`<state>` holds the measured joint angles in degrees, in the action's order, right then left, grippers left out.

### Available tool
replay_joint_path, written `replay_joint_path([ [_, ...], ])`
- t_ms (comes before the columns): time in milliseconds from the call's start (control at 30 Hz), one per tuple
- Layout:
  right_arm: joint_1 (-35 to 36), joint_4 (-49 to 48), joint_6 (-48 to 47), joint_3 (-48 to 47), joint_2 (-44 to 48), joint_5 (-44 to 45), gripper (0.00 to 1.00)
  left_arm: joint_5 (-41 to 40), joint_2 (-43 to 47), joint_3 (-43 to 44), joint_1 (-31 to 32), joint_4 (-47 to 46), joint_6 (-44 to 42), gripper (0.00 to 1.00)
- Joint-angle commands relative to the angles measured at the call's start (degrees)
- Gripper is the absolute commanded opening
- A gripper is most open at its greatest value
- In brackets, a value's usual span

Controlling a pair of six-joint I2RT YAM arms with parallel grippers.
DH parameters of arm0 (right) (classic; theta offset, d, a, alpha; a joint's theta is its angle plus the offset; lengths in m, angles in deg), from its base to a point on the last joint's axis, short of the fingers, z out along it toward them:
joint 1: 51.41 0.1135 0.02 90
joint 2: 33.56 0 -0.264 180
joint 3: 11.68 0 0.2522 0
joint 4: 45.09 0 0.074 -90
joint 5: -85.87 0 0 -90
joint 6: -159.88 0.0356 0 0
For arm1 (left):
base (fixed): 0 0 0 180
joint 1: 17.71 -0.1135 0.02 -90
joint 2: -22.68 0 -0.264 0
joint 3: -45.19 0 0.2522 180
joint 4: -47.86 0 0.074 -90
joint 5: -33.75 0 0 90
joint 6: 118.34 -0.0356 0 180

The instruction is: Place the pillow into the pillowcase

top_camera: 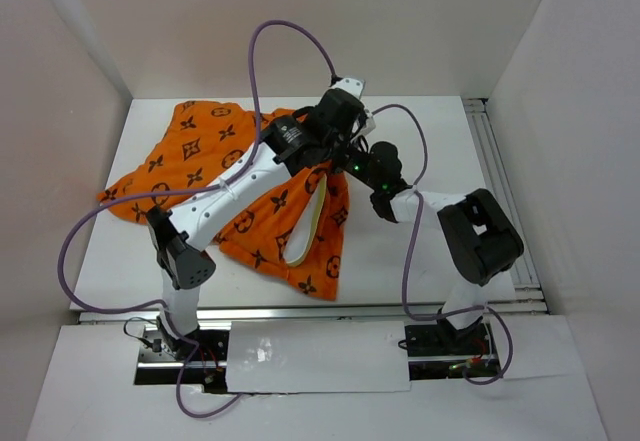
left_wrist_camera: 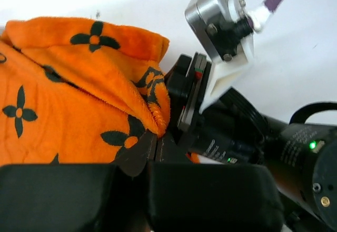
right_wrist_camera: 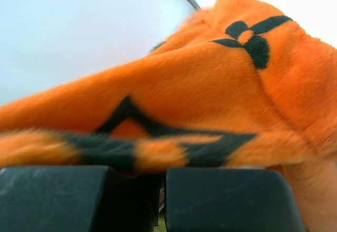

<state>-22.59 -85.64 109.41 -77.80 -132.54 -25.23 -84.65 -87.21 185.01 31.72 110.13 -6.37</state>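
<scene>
From above, you see the pillowcase [top_camera: 220, 176] lying rumpled across the left and middle of the table [top_camera: 420, 271], printed side up. Along its right edge the mouth gapes a little. A narrow pale yellow-and-white strip of the pillow [top_camera: 308, 229] shows inside it, and orange cloth covers the rest of the pillow. Your left arm [top_camera: 235, 189] stretches diagonally over the case, and your right arm [top_camera: 425, 203] folds in from the right. Both wrists meet above the far right part of the case, so this camera cannot show you the fingertips.

In the left wrist view, your left gripper [left_wrist_camera: 152, 150] is clamped tight, with a ridge of the orange cloth pinched between its fingers. From the pinch the cloth rises into a thick fold up and to the left. Just to the right of that fold sits the front of the other arm, with its grey wrist camera [left_wrist_camera: 218, 24] above it.

In the right wrist view, your right gripper [right_wrist_camera: 162, 184] is closed as well. Its two black fingers are almost together, with a thin edge of the pillowcase caught between them. Orange pile with dark motifs fills much of the frame above the fingers.
</scene>
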Motion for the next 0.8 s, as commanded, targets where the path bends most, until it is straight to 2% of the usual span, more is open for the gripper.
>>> replay_joint_path([
  [0, 1.15, 3.91, -1.62, -0.81, -1.74, 0.71, 0.02, 5.72, 1.43, -0.64, -0.38, -5.36, 4.47, 0.00],
  [100, 0.54, 12.61, -6.64, -1.96, -3.24, -0.34, 0.09, 8.01, 0.90, -1.78, -2.75, -5.36, 5.70, 0.00],
  [167, -1.04, 14.22, -6.66, -0.21, -3.24, -2.79, 0.20, 8.80, -0.41, -2.40, -3.98, -4.83, 6.40, 0.00],
  [233, -2.70, 15.36, -6.66, 3.47, -0.09, -4.47, 0.35, 10.38, -1.47, -3.01, -6.09, -4.30, 7.11, 0.09],
  [267, -2.71, 17.20, -7.27, 4.80, 2.97, -5.00, 0.52, 10.39, -2.69, -3.54, -7.32, -3.78, 7.11, 0.13],
  [333, -3.42, 21.41, -9.54, 7.43, 6.85, -4.48, 0.75, 11.70, -3.84, -4.06, -8.11, -3.17, 7.11, 0.26],
  [400, -3.95, 28.94, -11.57, 8.67, 13.24, -1.51, 1.00, 12.31, -4.37, -4.59, -8.12, -3.16, 7.11, 0.43],
  [467, -3.95, 34.24, -14.73, 10.25, 17.57, 0.70, 1.00, 12.32, -6.03, -6.52, -8.12, -3.16, 6.50, 0.54],
  [500, -3.95, 37.05, -15.61, 10.26, 19.77, 3.93, 1.00, 12.32, -6.04, -7.05, -8.12, -2.64, 6.50, 0.65],
  [533, -4.64, 41.95, -16.14, 11.04, 23.97, 5.53, 1.00, 12.32, -6.04, -8.27, -7.51, -2.63, 6.50, 0.71],
  [733, -8.33, 55.32, -16.33, 14.39, 38.48, 14.14, 1.00, 9.95, -3.41, -15.99, -5.49, -2.11, 6.50, 0.98],
  [767, -9.38, 57.10, -16.33, 14.39, 39.47, 14.77, 1.00, 7.16, -2.54, -17.50, -4.96, -2.11, 7.20, 1.00],
])
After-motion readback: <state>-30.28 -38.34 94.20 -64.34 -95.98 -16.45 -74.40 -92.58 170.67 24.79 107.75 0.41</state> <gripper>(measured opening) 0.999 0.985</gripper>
